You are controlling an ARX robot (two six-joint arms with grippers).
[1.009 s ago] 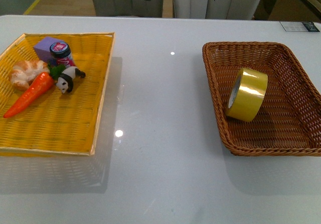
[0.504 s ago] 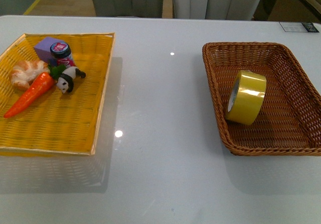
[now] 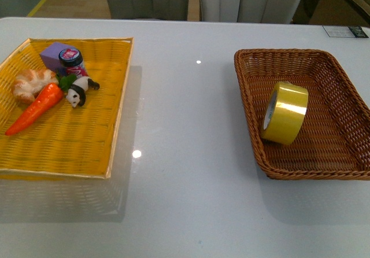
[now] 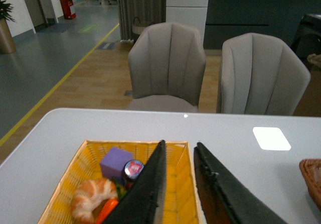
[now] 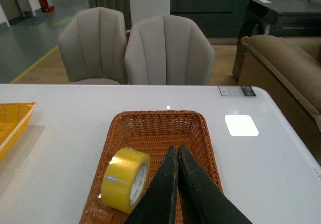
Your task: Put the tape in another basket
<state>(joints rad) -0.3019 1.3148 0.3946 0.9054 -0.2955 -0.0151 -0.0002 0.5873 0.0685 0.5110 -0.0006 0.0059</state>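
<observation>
Tape (image 3: 284, 113) stood on edge in basket (image 3: 341, 84), nearest right tool (image 5: 176, 156), closed empty; left tool (image 4: 178, 156) slightly apart.

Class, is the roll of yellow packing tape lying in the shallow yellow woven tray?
No, the yellow tape roll stands on edge inside the dark brown wicker basket.

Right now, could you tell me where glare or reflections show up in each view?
Front view: two small bright spots on the table and a glossy streak on the tape. Left wrist view: a bright rectangular reflection on the tabletop. Right wrist view: a similar patch beside the basket.
</observation>
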